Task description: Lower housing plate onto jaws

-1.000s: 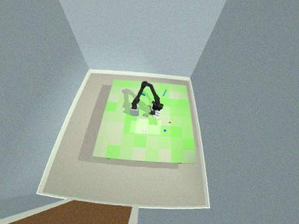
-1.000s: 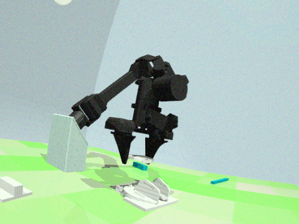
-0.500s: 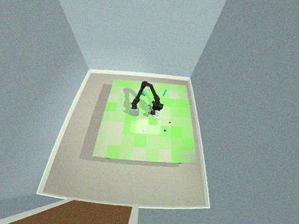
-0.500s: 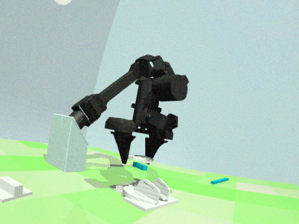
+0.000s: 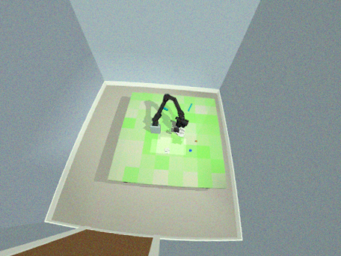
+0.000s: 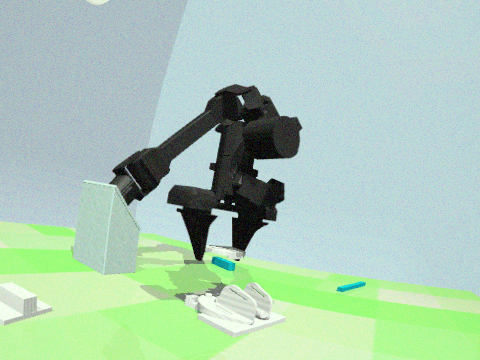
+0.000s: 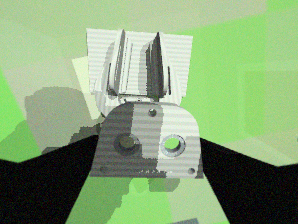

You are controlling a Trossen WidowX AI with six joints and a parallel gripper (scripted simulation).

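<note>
My gripper: the black gripper points down, its fingers standing wide apart and closed on the two side edges of the housing plate.
Housing plate: the white housing plate is between my fingertips, up off the table; in the wrist view I see its rounded end, two large ringed holes and smaller holes near its edge.
Jaw assembly: a white base lies on the table and carries two upright, slotted walls side by side, with a rounded part at one end.
Plate against assembly: in the wrist view the plate's rounded end overlaps the near end of the assembly; the outside view shows the plate higher, not resting on it.
Jaw stubs: from this angle I can't make them out with any confidence; the plate probably hides some of that end.
White block: a raised white block on a flat foot stands well apart from the assembly.
Teal bars: one short teal bar and one longer teal bar lie on the table.
Small bits: a blue piece lies near an orange one.
</note>
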